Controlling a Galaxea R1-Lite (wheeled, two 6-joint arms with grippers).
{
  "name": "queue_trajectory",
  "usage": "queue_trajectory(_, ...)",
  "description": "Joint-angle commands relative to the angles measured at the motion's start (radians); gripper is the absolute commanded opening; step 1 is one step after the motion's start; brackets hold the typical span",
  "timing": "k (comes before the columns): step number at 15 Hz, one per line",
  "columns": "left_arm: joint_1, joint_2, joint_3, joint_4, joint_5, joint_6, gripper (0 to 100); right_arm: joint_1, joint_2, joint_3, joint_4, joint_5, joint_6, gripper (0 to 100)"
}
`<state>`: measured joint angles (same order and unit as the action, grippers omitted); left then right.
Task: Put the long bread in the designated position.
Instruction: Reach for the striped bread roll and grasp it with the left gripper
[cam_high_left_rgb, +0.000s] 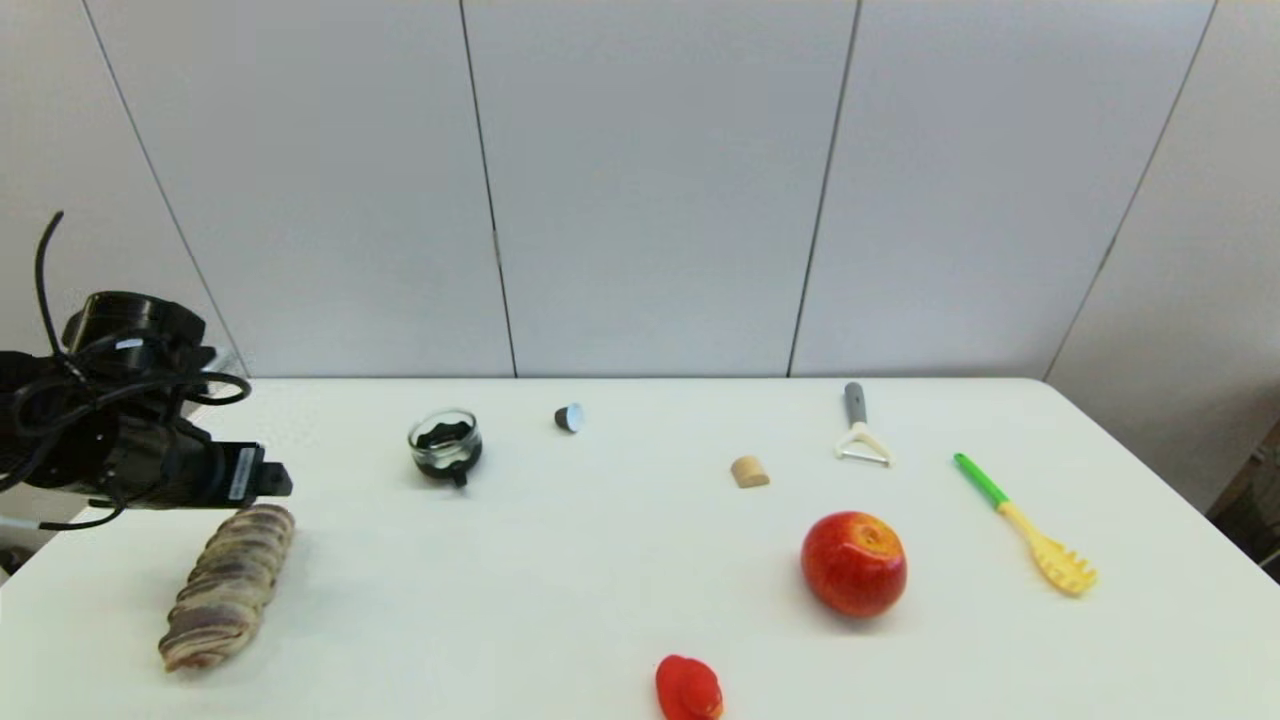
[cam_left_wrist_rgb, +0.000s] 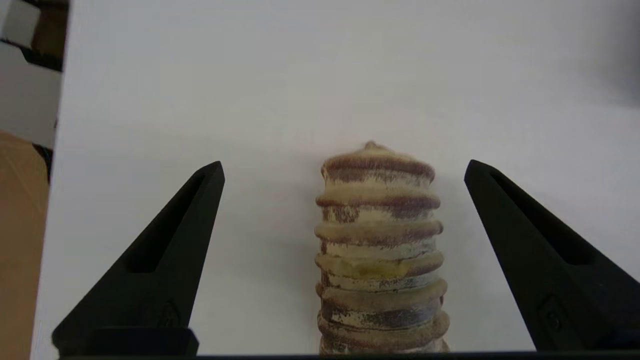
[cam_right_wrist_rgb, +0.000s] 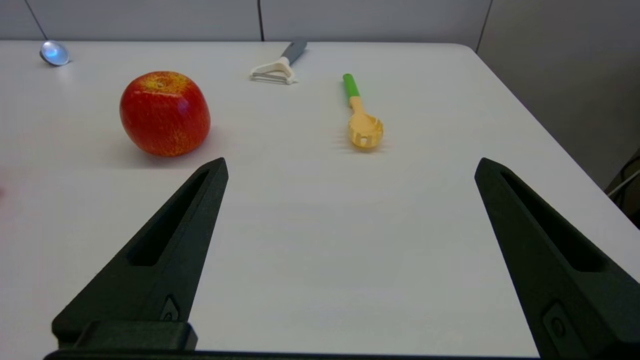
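The long bread (cam_high_left_rgb: 230, 585), a ridged brown-and-cream striped loaf, lies on the white table (cam_high_left_rgb: 560, 580) at the near left, running from far to near. My left arm (cam_high_left_rgb: 130, 440) hangs just above and behind the loaf's far end. In the left wrist view the left gripper (cam_left_wrist_rgb: 344, 164) is open, its fingers spread wide to either side of the long bread (cam_left_wrist_rgb: 377, 250) and clear of it. The right gripper (cam_right_wrist_rgb: 350, 162) is open and empty over bare table at the right side, out of the head view.
A red apple (cam_high_left_rgb: 853, 563), a tan cork-like block (cam_high_left_rgb: 749, 472), a peeler (cam_high_left_rgb: 860, 425), a green-and-yellow pasta spoon (cam_high_left_rgb: 1025, 525), a small glass bowl (cam_high_left_rgb: 445, 445), a little dark cup (cam_high_left_rgb: 568, 418) and a red object (cam_high_left_rgb: 688, 688) at the front edge lie on the table.
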<state>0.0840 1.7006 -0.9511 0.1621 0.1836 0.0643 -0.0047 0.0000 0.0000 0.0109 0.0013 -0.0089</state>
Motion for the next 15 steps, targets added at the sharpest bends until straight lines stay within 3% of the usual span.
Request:
queue_trajectory(1,0.002,0.031,-0.058,0.169,-0.004,-0.006,100,0.0,0.0,0.0,0.0,0.0,0.0,100)
queue_trajectory(4,0.002,0.03,-0.072,0.24,-0.004,-0.006,100,0.0,0.0,0.0,0.0,0.0,0.0,100)
queue_trajectory(9,0.002,0.047,-0.071,0.249,-0.059,-0.021,100,0.0,0.002,0.0,0.0,0.0,0.0,100)
queue_trajectory(10,0.002,0.05,-0.071,0.251,-0.073,-0.024,0,0.0,0.0,0.0,0.0,0.0,0.0,100)
queue_trajectory(15,0.002,0.085,-0.071,0.306,-0.073,-0.023,0,0.0,0.0,0.0,0.0,0.0,0.0,100)
